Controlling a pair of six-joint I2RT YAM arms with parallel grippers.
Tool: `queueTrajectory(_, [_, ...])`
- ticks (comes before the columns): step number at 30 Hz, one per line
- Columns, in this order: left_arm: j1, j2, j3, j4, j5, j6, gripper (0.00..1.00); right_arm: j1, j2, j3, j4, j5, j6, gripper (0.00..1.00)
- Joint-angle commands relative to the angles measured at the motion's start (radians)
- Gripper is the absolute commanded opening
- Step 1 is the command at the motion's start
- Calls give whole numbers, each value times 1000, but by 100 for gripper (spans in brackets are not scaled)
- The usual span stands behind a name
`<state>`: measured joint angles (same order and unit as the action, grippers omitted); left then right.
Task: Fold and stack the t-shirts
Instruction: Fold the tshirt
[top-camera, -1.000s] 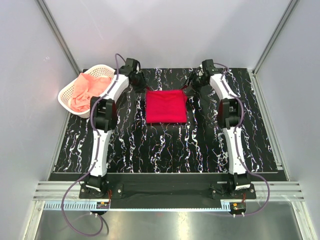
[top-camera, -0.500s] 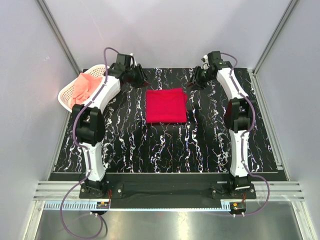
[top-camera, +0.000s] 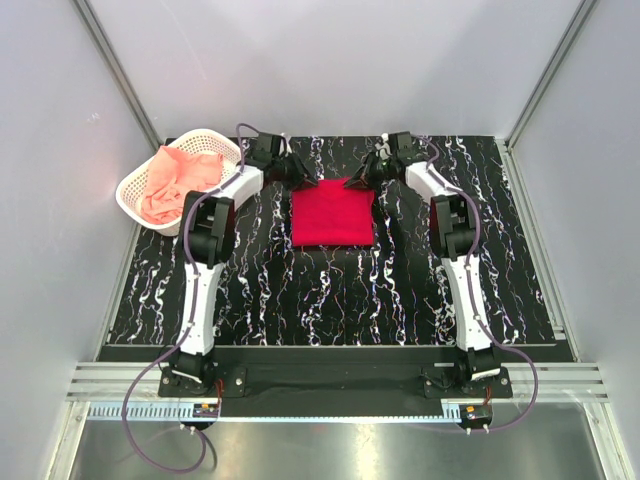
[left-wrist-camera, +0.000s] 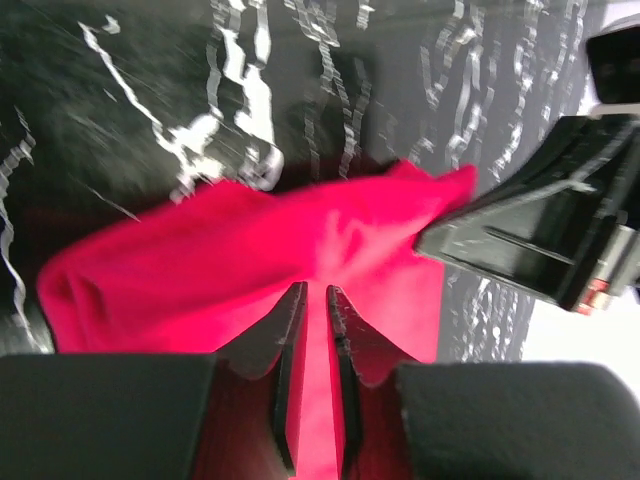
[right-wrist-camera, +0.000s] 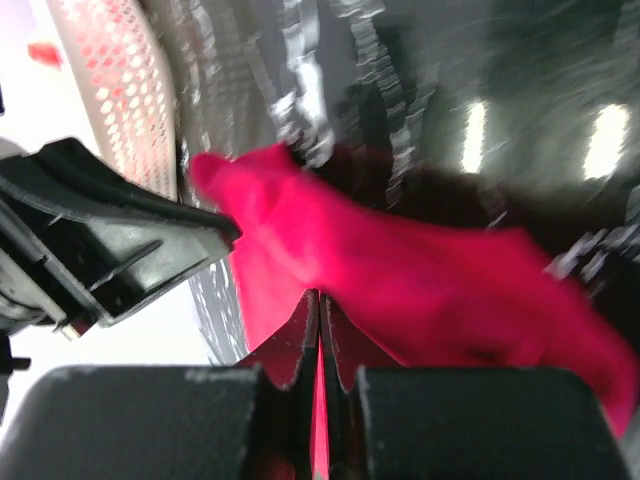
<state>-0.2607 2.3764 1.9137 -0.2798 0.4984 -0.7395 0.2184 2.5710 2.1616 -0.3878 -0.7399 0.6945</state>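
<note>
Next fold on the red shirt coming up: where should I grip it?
The red shirt lies flat and squarish, so pinch its two far corners from above, left gripper and right gripper one each. Both are shut just above that edge.

Left arm (top-camera: 200, 290), right arm (top-camera: 468, 290) reach far forward; left claw (left-wrist-camera: 315, 292), right claw (right-wrist-camera: 319, 297) clamped tight

Black, white-veined worktop (top-camera: 330, 300): folded red t-shirt (top-camera: 332, 215) lies at upper centre of frame; white lattice basket (top-camera: 128, 200) sits at upper left.
</note>
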Motion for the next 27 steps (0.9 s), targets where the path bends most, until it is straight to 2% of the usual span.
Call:
queueTrajectory(1, [24, 24, 76, 100, 26, -17, 18, -11, 66, 69, 151, -29, 99, 5])
queueTrajectory(10, [83, 112, 125, 120, 15, -5, 17, -42, 164, 130, 256, 13, 194, 5])
queueTrajectory(17, [101, 184, 215, 64, 12, 23, 17, -77, 167, 121, 270, 14, 238, 15])
queueTrajectory(23, [101, 172, 277, -38, -20, 74, 21, -106, 195, 221, 126, 2, 223, 16])
queueTrajectory(26, [101, 143, 307, -85, -24, 84, 25, -113, 146, 245, 31, 17, 157, 18])
queueTrajectory(27, [101, 109, 312, -97, -29, 86, 30, -114, 131, 257, -64, 26, 101, 19])
